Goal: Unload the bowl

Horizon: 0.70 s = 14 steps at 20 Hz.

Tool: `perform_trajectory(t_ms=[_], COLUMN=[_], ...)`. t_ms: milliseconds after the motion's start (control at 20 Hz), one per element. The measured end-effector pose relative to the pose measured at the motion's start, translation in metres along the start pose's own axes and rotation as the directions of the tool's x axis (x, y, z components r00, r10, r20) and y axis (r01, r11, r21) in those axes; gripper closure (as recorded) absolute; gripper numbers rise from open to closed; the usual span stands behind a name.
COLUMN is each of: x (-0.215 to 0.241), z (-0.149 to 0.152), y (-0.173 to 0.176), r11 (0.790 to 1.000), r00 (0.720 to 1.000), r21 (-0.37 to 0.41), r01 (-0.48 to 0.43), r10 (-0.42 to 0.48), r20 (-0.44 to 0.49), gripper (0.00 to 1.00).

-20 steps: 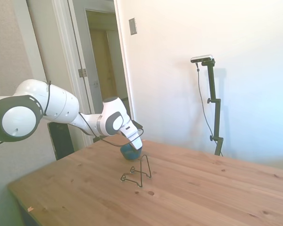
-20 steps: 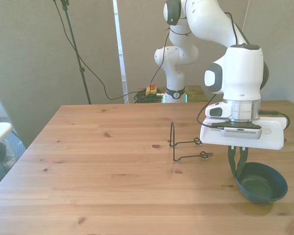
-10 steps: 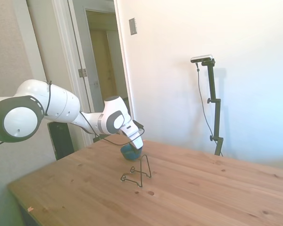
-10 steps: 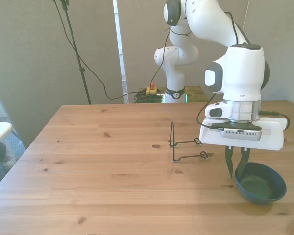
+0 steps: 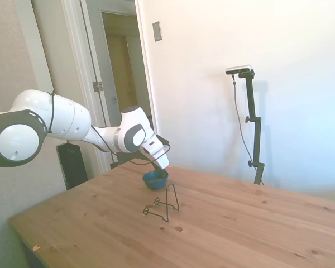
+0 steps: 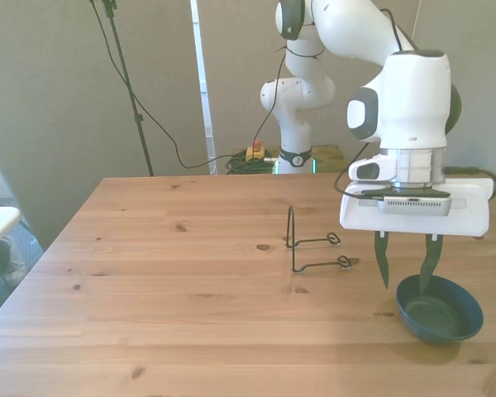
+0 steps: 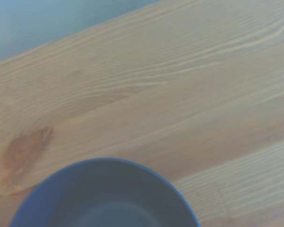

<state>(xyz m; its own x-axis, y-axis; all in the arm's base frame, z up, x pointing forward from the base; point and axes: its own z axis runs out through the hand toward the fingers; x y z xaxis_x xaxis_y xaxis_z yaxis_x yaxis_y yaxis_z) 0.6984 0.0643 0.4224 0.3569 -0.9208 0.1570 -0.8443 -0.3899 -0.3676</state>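
The teal-blue bowl (image 6: 441, 309) sits upright on the wooden table (image 6: 182, 281), near the front view's right edge; it also shows as bowl (image 5: 154, 179) in the side view and as the bowl (image 7: 104, 198) close up in the wrist view. My gripper (image 6: 406, 277) hangs just above the bowl's rim, open, with one fingertip over the rim and the other outside it, holding nothing. A thin black wire rack (image 6: 310, 245) stands empty on the table, toward the front view's left of the bowl.
The wire rack (image 5: 162, 205) stands close to the bowl in the side view. The table's edge runs close to the bowl on the front view's right. A wall and an open doorway (image 5: 120, 72) lie behind the arm in the side view.
The fingers have opened and let go of the bowl's rim. The gripper has risen a little; the bowl rests on the table.
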Motion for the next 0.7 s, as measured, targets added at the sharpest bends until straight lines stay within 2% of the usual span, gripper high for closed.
perform_trajectory(t_ms=[250, 450, 700], x=[-0.018, -0.049, -0.091], z=[-0.033, -0.059, -0.069], y=[-0.003, 0.006, 0.028], r11=[0.999, 0.991, 0.975], r00=[0.999, 0.991, 0.975], r21=[0.026, 0.022, 0.007], r01=[0.046, 0.129, 0.220], r10=[-0.046, -0.129, -0.220], r20=[-0.002, -0.023, -0.031], gripper=[0.00, 0.00, 0.00])
